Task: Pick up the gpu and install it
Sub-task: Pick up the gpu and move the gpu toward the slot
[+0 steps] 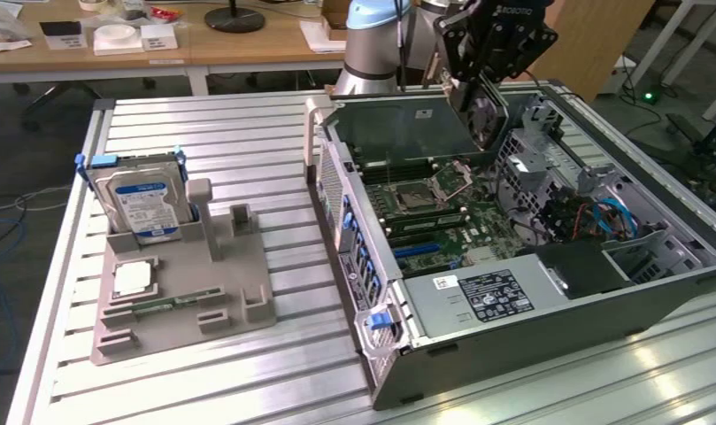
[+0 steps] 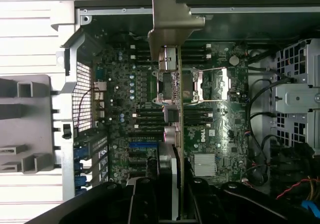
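One claw (image 1: 476,88) hung over the open computer case (image 1: 535,292) on the bench (image 1: 216,372) in the exterior view. It was clamped on the gpu (image 1: 485,119), which stood upright above the motherboard (image 1: 441,221). A hard drive (image 1: 145,199) stood in a grey holder (image 1: 180,301) at the exterior view's left. In the wrist view, black fingers (image 2: 145,199) pressed the gpu from both sides, and its silver bracket (image 2: 172,24) was at the far end.
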`<control>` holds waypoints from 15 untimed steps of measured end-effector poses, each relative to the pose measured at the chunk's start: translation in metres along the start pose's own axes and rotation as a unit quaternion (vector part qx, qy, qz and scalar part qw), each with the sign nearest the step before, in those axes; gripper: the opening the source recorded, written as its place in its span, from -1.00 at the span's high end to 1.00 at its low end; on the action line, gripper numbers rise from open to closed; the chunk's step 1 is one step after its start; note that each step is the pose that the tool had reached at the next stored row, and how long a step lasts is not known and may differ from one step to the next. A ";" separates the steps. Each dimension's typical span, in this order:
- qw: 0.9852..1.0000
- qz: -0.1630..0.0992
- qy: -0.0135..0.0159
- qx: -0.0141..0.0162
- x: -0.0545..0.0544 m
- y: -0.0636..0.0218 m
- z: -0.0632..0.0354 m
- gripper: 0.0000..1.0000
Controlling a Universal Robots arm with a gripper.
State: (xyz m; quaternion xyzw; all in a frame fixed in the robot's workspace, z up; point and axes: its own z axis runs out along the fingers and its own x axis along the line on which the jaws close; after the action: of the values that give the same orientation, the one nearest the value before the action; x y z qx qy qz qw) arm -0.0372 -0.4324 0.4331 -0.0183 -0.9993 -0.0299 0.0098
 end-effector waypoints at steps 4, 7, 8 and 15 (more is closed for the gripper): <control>1.000 0.000 0.000 0.000 -0.007 0.0003 0.0003 0.44; 1.000 0.000 0.000 0.000 -0.011 0.0004 0.0005 0.44; 1.000 0.000 0.000 0.000 -0.012 0.0005 0.0005 0.44; 1.000 0.000 0.000 0.000 -0.024 0.0009 0.0010 0.44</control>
State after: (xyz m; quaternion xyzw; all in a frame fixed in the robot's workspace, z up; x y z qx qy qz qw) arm -0.0131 -0.4323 0.4317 -0.0183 -0.9993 -0.0298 0.0098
